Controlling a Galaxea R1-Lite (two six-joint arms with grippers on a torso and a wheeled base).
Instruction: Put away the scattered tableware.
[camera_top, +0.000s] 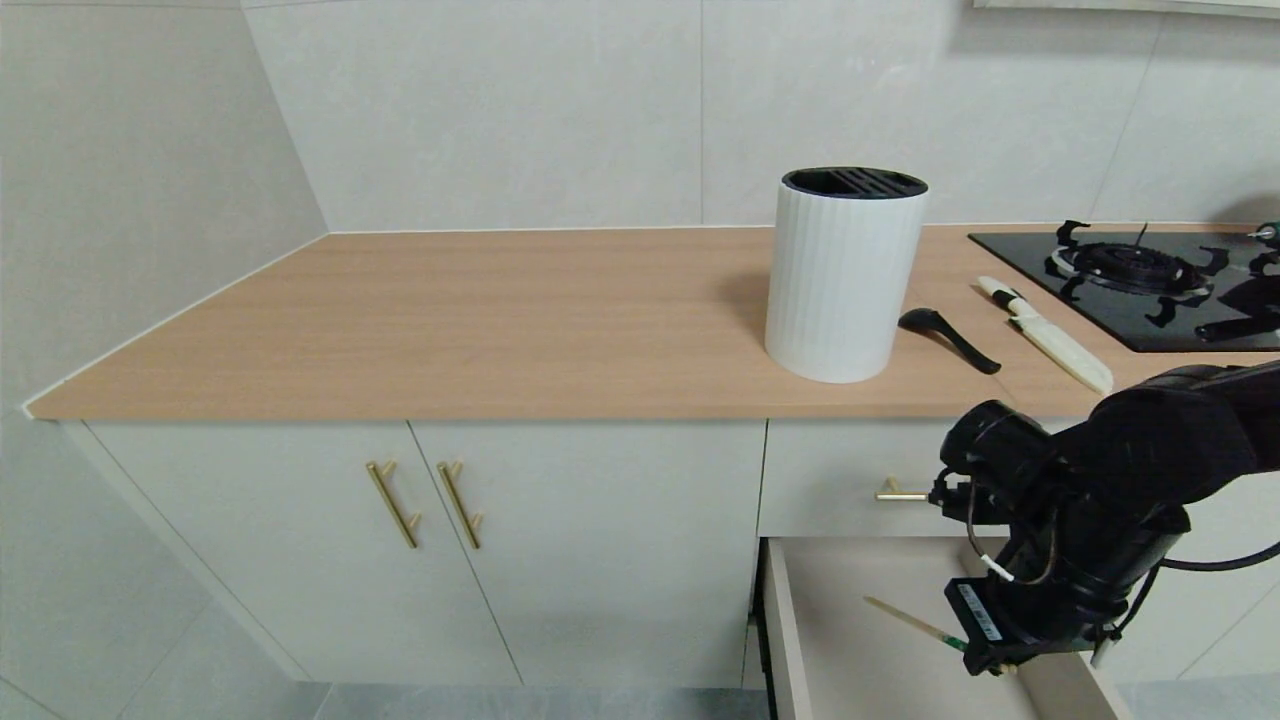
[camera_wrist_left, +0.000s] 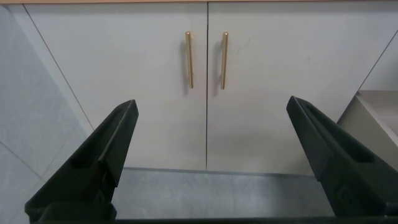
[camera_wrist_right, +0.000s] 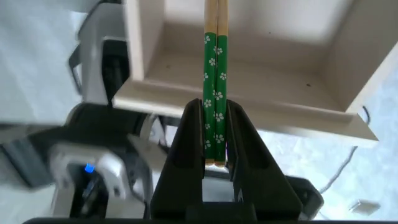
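The job looks to be in its early part. The right pincer is pinching a pair of chopsticks by their green flowered ends, and it hangs low over the open drawer under the right end of the surface. The sticks are not yet released, their bare tips slanting out above the drawer floor. Up on the surface a black spoon and a white-handled knife lie loose between the white ribbed utensil holder and the gas hob. By my reckoning, then, one item is about to be stowed and two are left, the knife perhaps meant for the slotted top of the holder. The left pincer is spread wide and holds nothing, facing the double cabinet doors with their brass handles. The head view gives the whole layout: what waits on the surface and how the right arm sits against the drawer, though the arm's bulk hides the grip itself. The right wrist view supplies that, with both fingers pressed on the sticks, the flower pattern, and the drawer's pale inner walls beyond. Only the left wrist view settles how the idle pincer stands.
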